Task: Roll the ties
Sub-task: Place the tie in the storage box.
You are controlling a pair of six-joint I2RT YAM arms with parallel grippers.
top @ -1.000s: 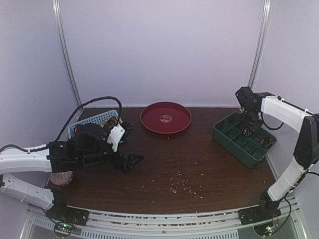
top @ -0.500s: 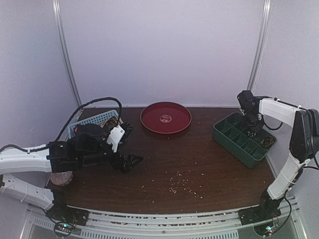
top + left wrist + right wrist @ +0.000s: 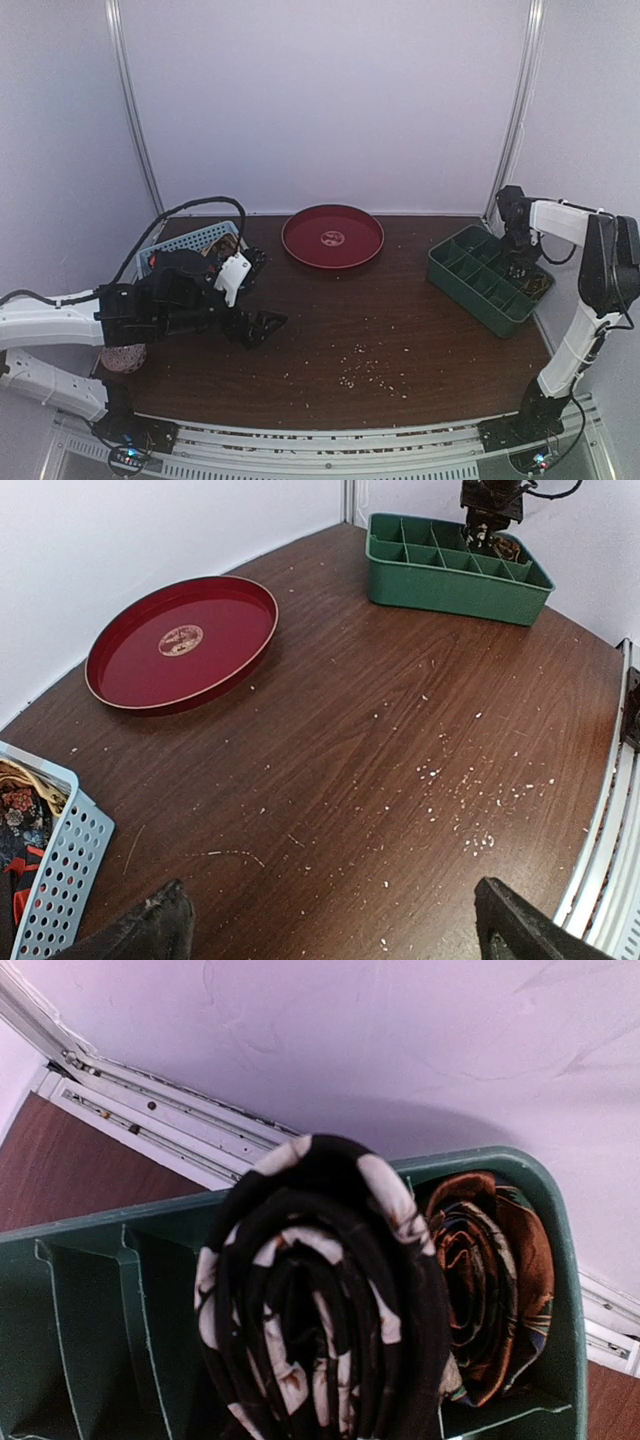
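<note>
Green divided tray at the overhead view's right, my right pincer over its far corner; my left pincer spread wide at lower left above the desk. Left wrist view: loose ties lie in a blue basket at the left edge. Right wrist view: a dark rolled tie with pale flecks fills the centre, my pincer seemingly clamped on it, fingers hidden, above a compartment beside an orange rolled tie. Soft, light, springy fabric, I judge; grip across the coil or it unwinds.
</note>
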